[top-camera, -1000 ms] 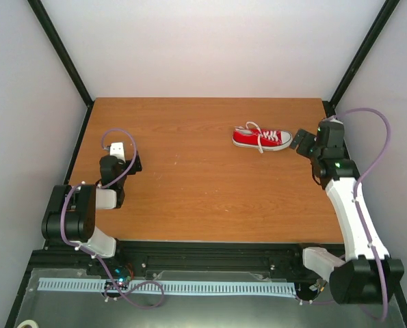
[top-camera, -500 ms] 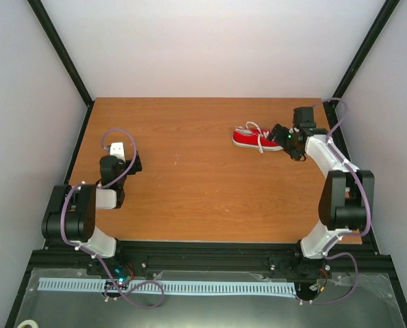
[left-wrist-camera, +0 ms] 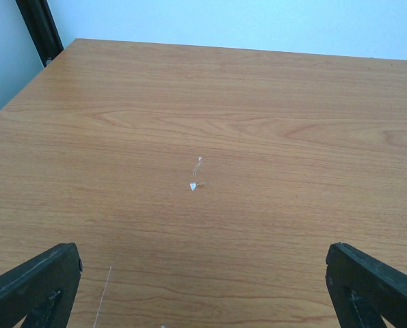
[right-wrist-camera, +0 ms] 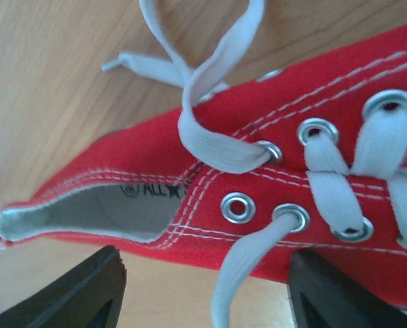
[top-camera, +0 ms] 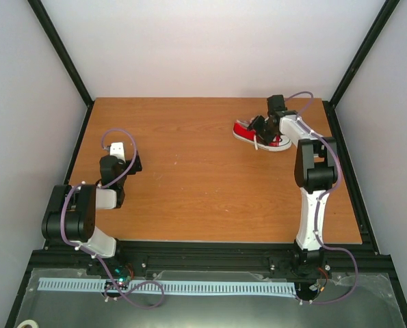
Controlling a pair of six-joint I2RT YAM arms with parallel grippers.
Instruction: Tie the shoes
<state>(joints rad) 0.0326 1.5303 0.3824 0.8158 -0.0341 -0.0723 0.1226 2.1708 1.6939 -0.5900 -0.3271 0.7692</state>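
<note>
The shoes are a single red canvas sneaker (top-camera: 243, 132) with a white sole, lying at the far right of the table. My right gripper (top-camera: 259, 126) hovers over its middle. In the right wrist view the sneaker (right-wrist-camera: 340, 116) fills the frame, eyelets and white laces showing. One loose lace (right-wrist-camera: 241, 287) hangs down between my right gripper's (right-wrist-camera: 203, 273) black fingers (right-wrist-camera: 87, 290); the jaws stand apart on either side of it without touching it. The other lace end (right-wrist-camera: 213, 82) loops over the upper onto the wood. My left gripper (left-wrist-camera: 203, 287) stands open over bare wood on the left.
The wooden table (top-camera: 189, 178) is walled in white, with black frame posts (top-camera: 360, 55) at the back corners. The sneaker lies close to the right edge. A small white speck (left-wrist-camera: 193, 185) sits on the wood ahead of the left gripper.
The right arm has swung from the sneaker's right side a short way left, bringing its gripper over the laces. The left arm has not moved.
</note>
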